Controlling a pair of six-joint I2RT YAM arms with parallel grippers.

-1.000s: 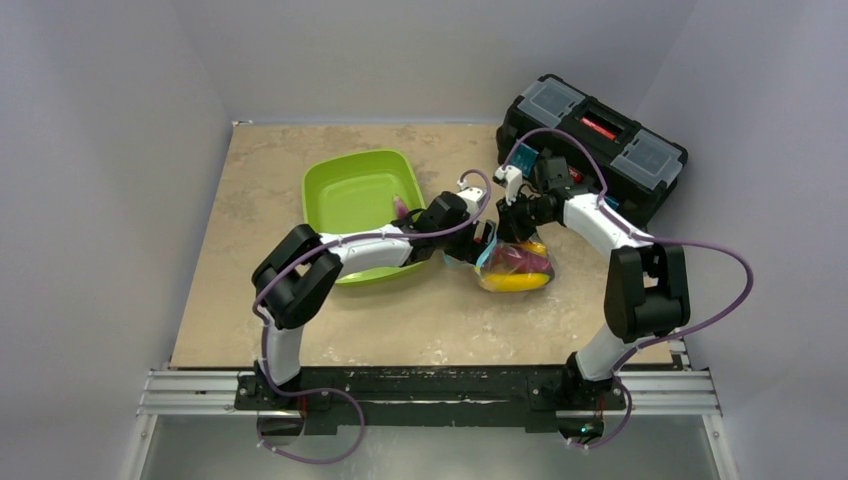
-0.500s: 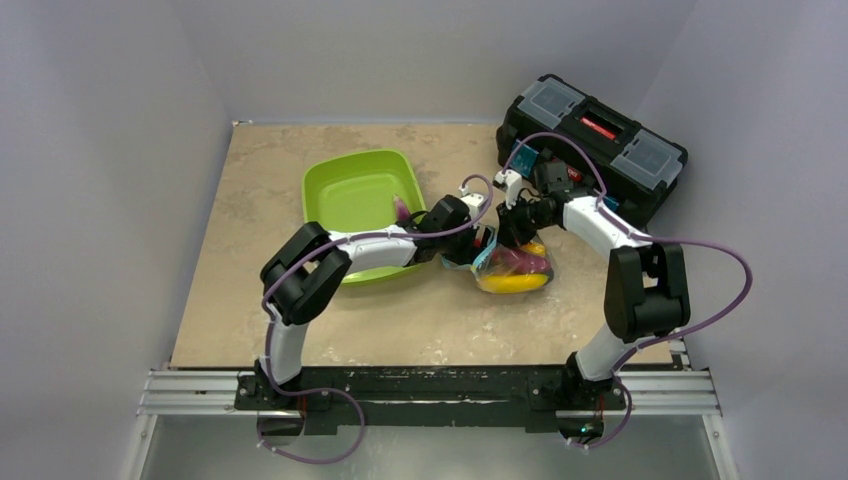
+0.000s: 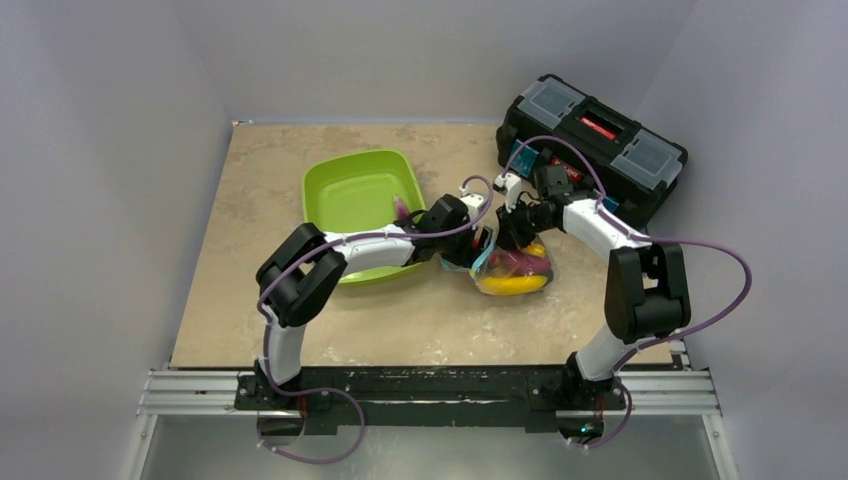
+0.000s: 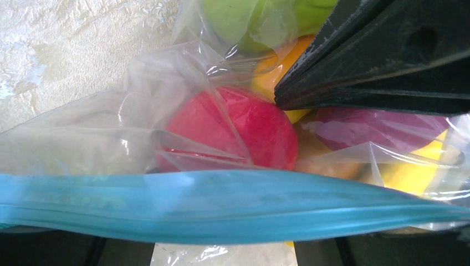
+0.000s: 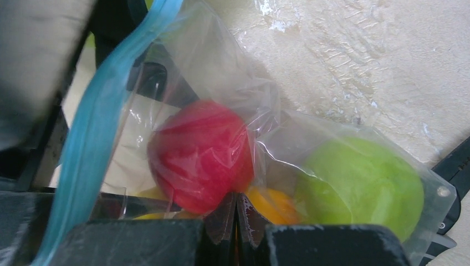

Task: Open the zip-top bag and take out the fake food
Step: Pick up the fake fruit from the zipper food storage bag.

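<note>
The zip-top bag [image 3: 512, 270] lies right of centre with the fake food inside. In the left wrist view its teal zipper strip [image 4: 221, 205] lies across my left gripper [image 4: 224, 249], whose fingers stand apart; the tips are hidden behind it. Behind the plastic are a red apple [image 4: 238, 127], a green pear [image 4: 249, 16], a purple piece [image 4: 377, 127] and a yellow piece [image 4: 410, 172]. My right gripper [image 5: 237, 213] is shut, pinching the bag's clear wall between the apple [image 5: 199, 155] and an orange piece [image 5: 271, 205], beside the pear [image 5: 360, 188]. In the top view the left gripper [image 3: 482, 245] and right gripper [image 3: 510, 232] meet at the bag's far-left end.
A lime-green tray [image 3: 350, 190] sits left of the bag, under my left forearm, with a small purple piece [image 3: 400, 208] at its right rim. A black toolbox [image 3: 590, 140] stands at the back right. Walls close in on both sides.
My left gripper has dropped slightly, still at the bag's zipper end. The right gripper has dropped a little onto the bag. The bag has barely shifted.
</note>
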